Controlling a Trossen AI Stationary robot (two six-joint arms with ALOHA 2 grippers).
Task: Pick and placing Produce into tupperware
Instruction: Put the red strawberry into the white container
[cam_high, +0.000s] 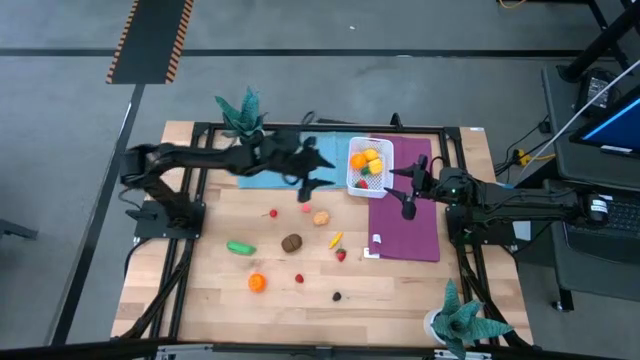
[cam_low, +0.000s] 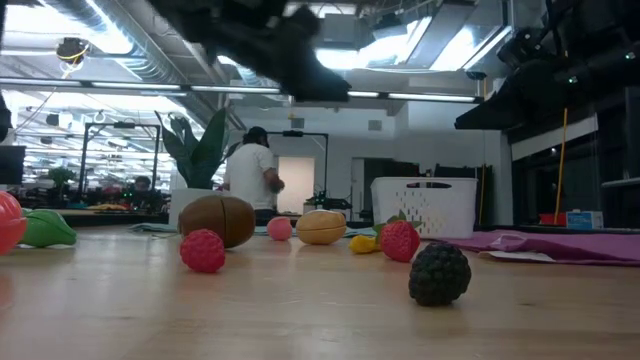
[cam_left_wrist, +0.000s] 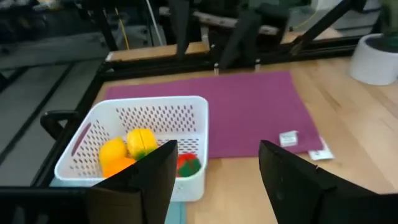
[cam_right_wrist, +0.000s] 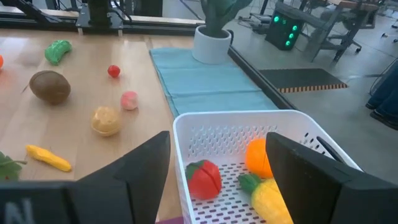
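Produce (cam_high: 292, 243) loose on the bare wood, all left of the white tupperware (cam_high: 369, 168). Left gripper (cam_high: 308, 190), fingers apart and empty, hangs just left of the tupperware, nearest the pieces; right gripper (cam_high: 407, 207) hangs just right, open, empty.

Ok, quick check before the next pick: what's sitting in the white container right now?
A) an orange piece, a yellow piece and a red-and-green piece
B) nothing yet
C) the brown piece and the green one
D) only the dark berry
A: the white container holds an orange piece, a yellow piece and a red-and-green piece; the brown piece and dark berry lie on the table.
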